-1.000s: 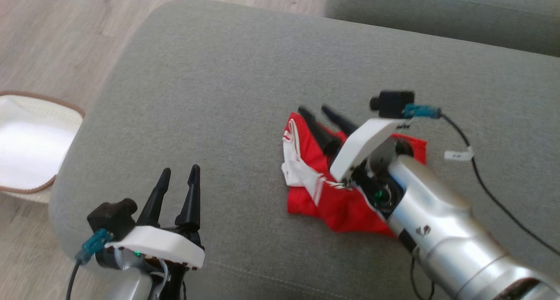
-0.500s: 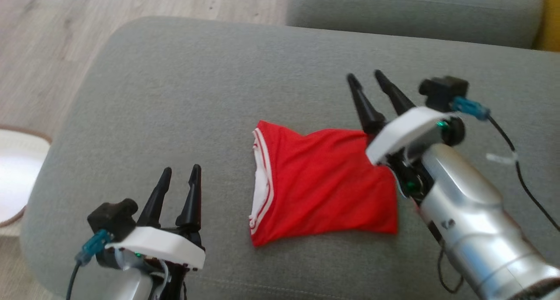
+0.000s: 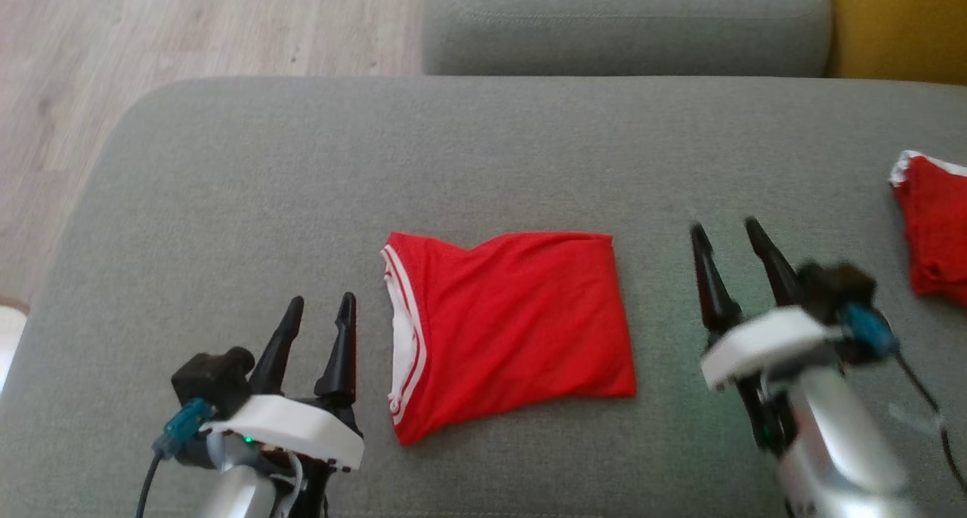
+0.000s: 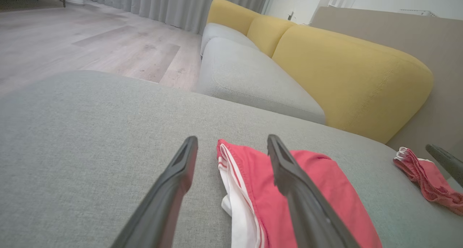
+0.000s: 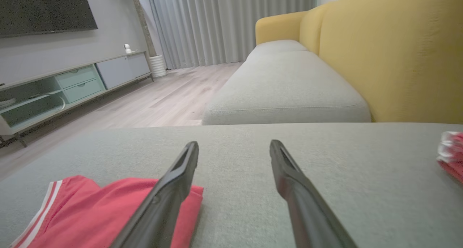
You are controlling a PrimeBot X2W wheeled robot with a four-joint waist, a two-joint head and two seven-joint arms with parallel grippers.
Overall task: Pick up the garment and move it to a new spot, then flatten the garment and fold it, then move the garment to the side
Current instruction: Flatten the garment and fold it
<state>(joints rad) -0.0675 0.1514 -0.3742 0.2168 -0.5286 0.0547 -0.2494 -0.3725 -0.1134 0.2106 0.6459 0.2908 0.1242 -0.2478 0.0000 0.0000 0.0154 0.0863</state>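
The garment (image 3: 514, 329), red with white striped trim on its left edge, lies folded and flat in the middle of the grey sofa cushion (image 3: 302, 178). It also shows in the left wrist view (image 4: 322, 190) and at the lower left of the right wrist view (image 5: 108, 212). My left gripper (image 3: 321, 306) hovers open just left of the garment, empty (image 4: 231, 139). On the garment's right, apart from it, my right gripper (image 3: 725, 227) stands open with nothing between its fingers (image 5: 233, 143).
A second red and white garment (image 3: 933, 231) lies folded at the head view's right edge. A yellow backrest (image 4: 347, 74) and another grey seat cushion (image 3: 627, 20) lie beyond. Wooden floor (image 3: 113, 50) is to the left, with a media cabinet (image 5: 65, 85) farther off.
My right gripper has let go of the garment and drawn back to its right. The garment went from crumpled to folded flat. The head camera has swung right, bringing the second garment into view.
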